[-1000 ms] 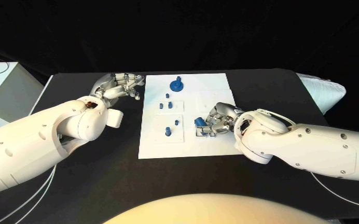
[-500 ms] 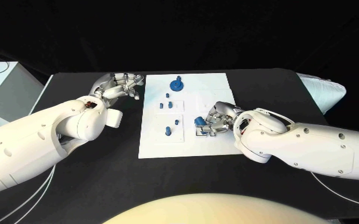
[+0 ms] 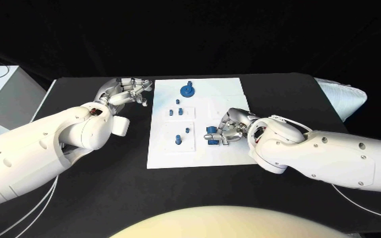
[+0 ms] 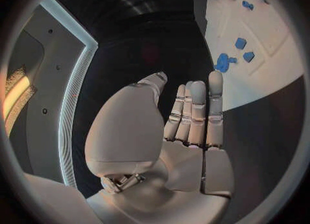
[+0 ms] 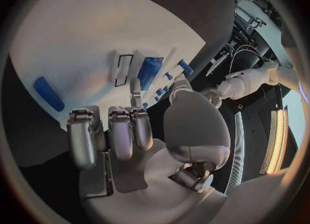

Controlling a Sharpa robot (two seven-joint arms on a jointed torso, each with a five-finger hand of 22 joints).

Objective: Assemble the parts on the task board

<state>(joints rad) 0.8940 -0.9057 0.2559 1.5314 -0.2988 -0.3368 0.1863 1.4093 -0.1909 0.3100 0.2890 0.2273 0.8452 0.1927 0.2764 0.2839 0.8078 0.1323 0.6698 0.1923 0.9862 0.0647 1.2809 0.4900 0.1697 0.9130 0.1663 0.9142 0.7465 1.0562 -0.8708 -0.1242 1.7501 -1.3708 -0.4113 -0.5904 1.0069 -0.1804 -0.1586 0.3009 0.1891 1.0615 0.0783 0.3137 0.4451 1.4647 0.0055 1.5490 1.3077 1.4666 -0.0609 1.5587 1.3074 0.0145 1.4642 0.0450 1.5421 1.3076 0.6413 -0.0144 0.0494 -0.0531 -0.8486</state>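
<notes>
Task board (image 3: 210, 155) is seen in the head view as a white plate laid mid-table on the black table (image 3: 119, 194). Blue parts are spread over it: a round disc-like part (image 3: 187, 90) near the far edge, two small pieces (image 3: 178, 111) below it, another pair (image 3: 179, 136) on the near-left raised square. Right hand (image 3: 226, 130) is placed over the board's right-middle area, fingers curled over a blue part (image 3: 212, 134); part is sitting in its slot on the board, a finger resting against it. Left hand (image 3: 125, 92) is parked above the table just beside the board's far-left corner, nothing held, fingers apart. In the left wrist view the left hand (image 4: 187, 125) is shown flat, fingers straight and side by side, thumb out, palm empty; the board (image 4: 271, 63) is seen beyond the fingertips with blue parts on it. In the right wrist view the right hand (image 5: 139, 131) is held above the board (image 5: 77, 43); a blue block (image 5: 150, 72) is seen at the fingertips beside a dark slot, and a loose blue bar (image 5: 48, 93) is lying flat on the board, well apart from it.
</notes>
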